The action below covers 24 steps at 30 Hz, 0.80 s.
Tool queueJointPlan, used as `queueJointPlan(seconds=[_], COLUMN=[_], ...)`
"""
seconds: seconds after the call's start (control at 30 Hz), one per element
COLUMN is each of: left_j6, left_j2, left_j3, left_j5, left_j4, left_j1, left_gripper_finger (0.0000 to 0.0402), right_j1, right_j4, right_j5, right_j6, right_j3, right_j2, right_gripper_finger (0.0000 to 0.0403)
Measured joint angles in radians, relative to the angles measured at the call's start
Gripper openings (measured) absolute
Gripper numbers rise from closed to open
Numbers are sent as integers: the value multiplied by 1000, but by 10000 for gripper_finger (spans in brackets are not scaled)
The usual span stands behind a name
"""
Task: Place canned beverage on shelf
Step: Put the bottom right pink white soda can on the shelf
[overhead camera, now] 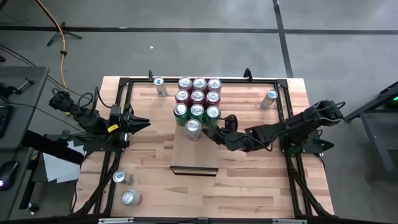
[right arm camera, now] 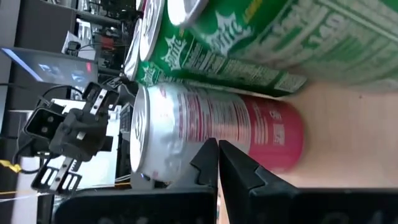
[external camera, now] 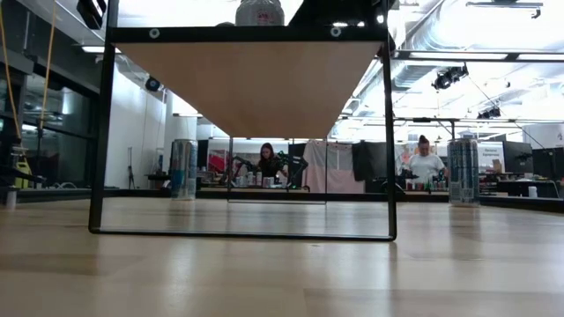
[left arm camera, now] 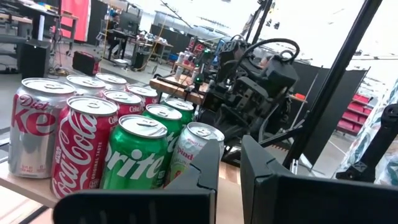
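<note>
Pale butcher-block tabletop (overhead camera: 249, 180) in an open workshop with grey floor, carrying the long pale wooden shelf (overhead camera: 194, 152) where a silver-and-pink beverage can (overhead camera: 193, 129) stands beside the empty, closed right gripper (overhead camera: 214, 132); left gripper (overhead camera: 144, 122), closed and empty, waits at the table's left.

On the shelf (overhead camera: 194, 152) stand nine cans (overhead camera: 198, 97) in a block at its far end, a single can (overhead camera: 193, 129) just before them, the near half bare.
</note>
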Motion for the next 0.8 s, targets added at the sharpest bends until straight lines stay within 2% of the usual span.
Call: queueJointPlan(seconds=[0.4, 0.8], left_j6=[-1, 8], left_j2=[0, 0], left_j3=[0, 0], left_j5=[1, -9], left_j4=[0, 0], left_j1=[0, 0], left_gripper_finger=[0, 0], right_j1=[-63, -75], right_j4=[47, 94], right_j5=[-97, -147], right_j6=[-50, -56], right_j3=[0, 1], right_j2=[1, 15], right_gripper_finger=[0, 0])
